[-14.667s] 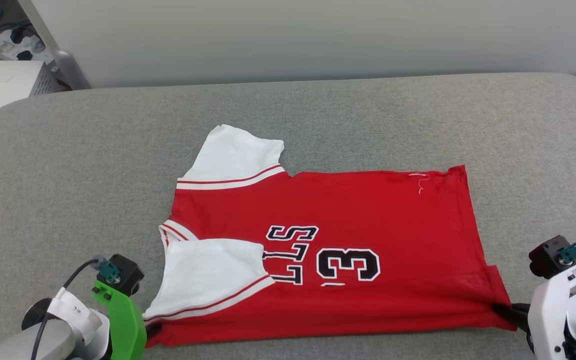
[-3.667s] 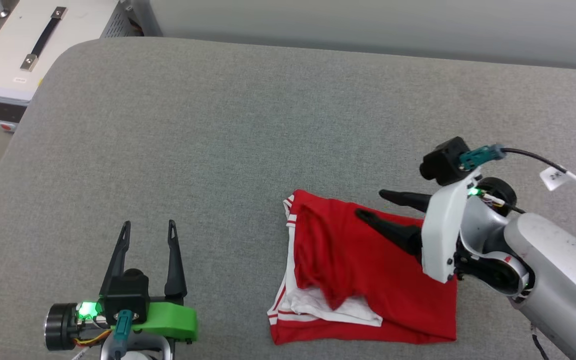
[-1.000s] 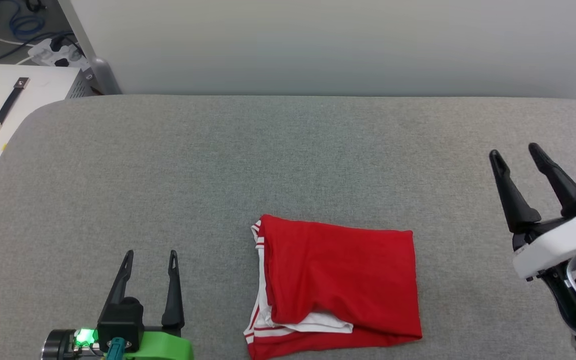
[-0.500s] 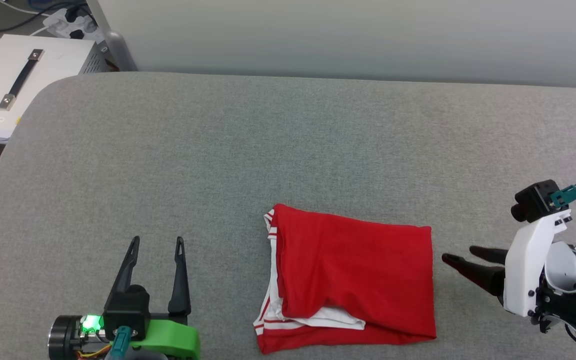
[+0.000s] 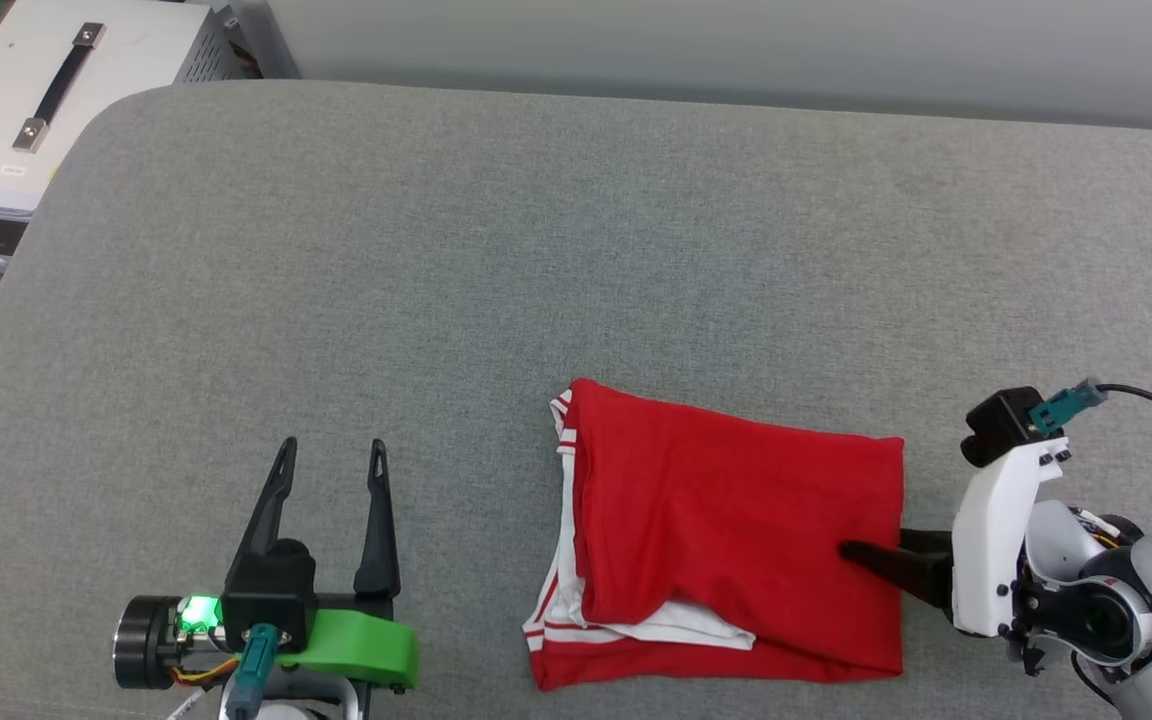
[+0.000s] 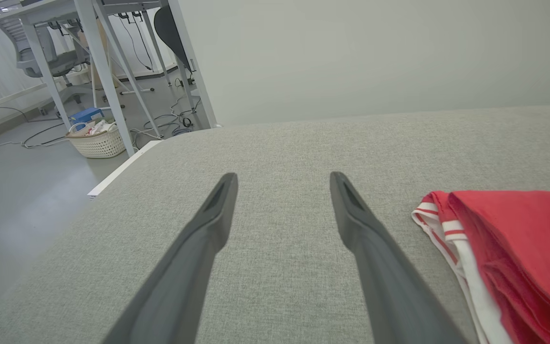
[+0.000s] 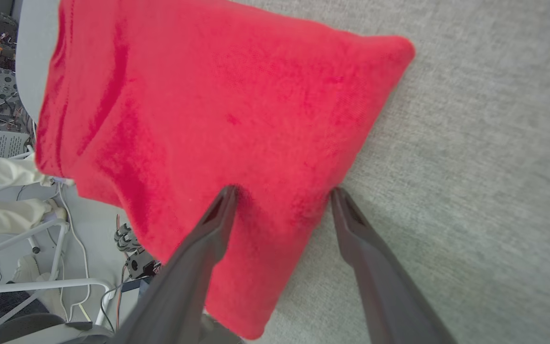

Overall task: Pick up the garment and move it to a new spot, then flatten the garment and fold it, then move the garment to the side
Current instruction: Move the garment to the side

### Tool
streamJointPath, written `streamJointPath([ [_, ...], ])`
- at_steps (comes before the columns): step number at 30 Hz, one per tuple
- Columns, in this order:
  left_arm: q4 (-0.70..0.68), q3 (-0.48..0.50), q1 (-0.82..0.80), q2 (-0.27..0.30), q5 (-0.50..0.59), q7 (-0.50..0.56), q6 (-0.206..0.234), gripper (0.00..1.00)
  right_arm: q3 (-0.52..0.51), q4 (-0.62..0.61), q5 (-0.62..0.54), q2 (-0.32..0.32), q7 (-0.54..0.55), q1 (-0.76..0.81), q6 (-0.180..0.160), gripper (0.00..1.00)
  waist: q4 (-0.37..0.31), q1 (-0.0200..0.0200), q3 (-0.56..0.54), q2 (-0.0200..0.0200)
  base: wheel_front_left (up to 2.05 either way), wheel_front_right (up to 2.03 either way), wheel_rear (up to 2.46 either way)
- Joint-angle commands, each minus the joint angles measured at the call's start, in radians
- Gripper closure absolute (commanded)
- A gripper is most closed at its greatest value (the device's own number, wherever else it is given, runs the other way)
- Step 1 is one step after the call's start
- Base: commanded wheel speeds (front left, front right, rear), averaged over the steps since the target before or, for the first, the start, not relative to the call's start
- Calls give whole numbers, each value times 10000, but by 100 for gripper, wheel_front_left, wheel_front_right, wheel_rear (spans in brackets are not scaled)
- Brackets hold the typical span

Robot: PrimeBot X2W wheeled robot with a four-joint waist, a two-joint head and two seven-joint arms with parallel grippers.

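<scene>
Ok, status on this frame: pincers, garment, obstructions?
Left pincer open, over grey pad, apart from garment. Right pincer open, tips at folded garment's right edge. White case off pad's far-left corner, not in the way.

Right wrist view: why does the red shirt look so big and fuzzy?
Right wrist view: the garment lies close to the wide lens, so it looks huge and soft; head view: from farther off, its striped trim looks crisp.

Left tool [image 6: 282,176] gapes over the grey cushion [image 6: 280,138], the folded garment [image 6: 518,248] nearby.
</scene>
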Motion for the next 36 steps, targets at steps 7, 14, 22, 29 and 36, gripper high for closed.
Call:
streamJointPath([
  [7,46,-74,-418,-110,-15,-57,-25,0,1160,906,114,186,-206,-500,-6,0,197,0,395,0,0,0,0],
  [14,86,-65,-404,-147,0,-57,15,0,1818,997,418,26,-1011,-697,-6,100,234,0,376,0,0,0,0],
  [22,98,51,-249,-104,-5,-57,25,0,2422,436,354,-668,-2216,-1086,-6,100,47,0,156,0,0,0,0],
  [29,6,187,-142,-63,-9,-57,58,0,2897,-197,-262,-1419,-3204,-1746,-6,100,-478,0,39,0,0,0,0],
  [36,-67,293,-56,-51,-4,-57,103,0,2926,-290,-651,-2195,-3675,-2388,-6,100,-1385,0,2,0,0,0,0],
])
